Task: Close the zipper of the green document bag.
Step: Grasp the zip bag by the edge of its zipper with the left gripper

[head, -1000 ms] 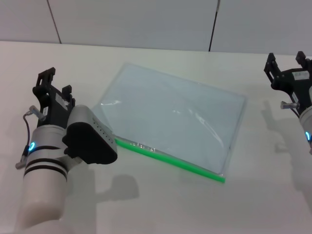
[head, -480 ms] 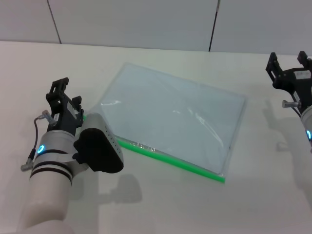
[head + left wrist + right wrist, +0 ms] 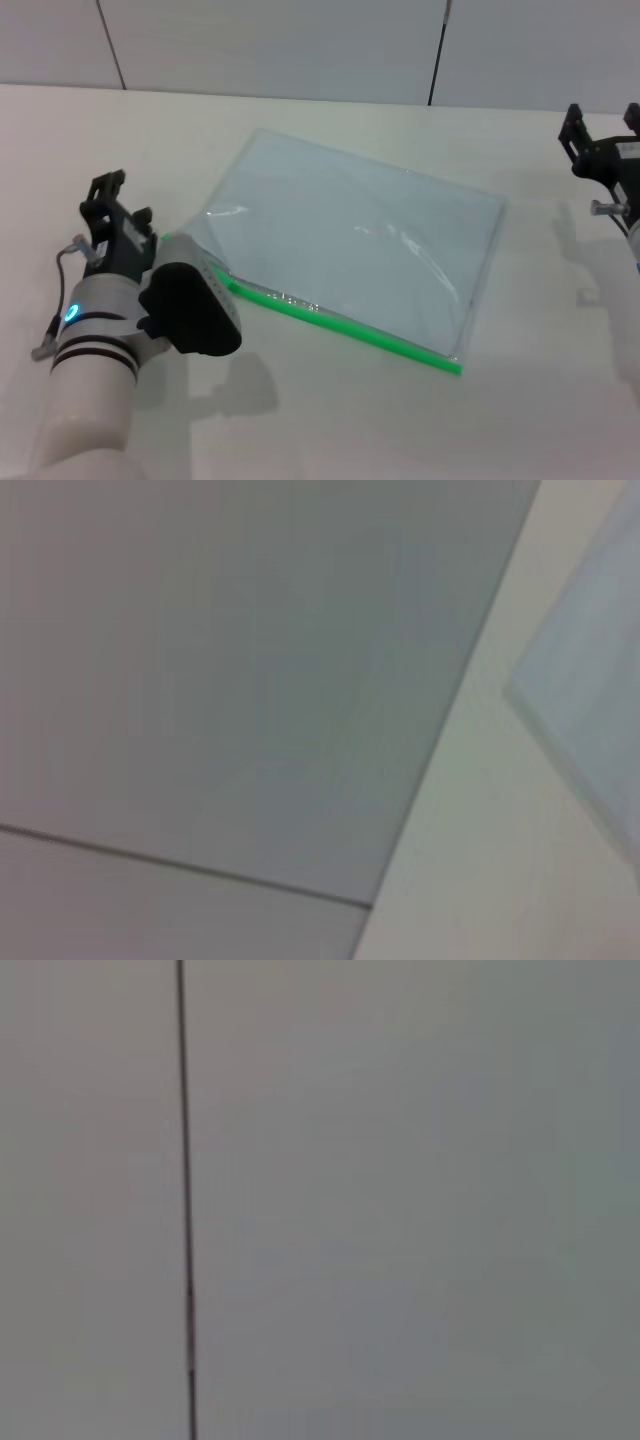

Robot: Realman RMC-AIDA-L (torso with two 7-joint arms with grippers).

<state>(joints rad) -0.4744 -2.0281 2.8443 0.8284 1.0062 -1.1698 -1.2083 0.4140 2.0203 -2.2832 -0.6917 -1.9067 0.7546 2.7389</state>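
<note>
Approach step, by my read: L gripper (image 3: 112, 208) hovers w/ fingers apart, holding nothing, just beside the bag's near-left corner, where the zipper (image 3: 345, 325) starts; next move needs it onto the slider tab, which I can't make out. Green document bag (image 3: 360, 235) lies flat mid-table, pale-blue, translucent, zipper along its near edge. R gripper (image 3: 605, 130) parked far right, well apart; it's open.

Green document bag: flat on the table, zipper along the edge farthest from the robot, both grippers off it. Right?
No. The head view shows the zipper on the green document bag's near edge. Left gripper and right gripper are both off it.
</note>
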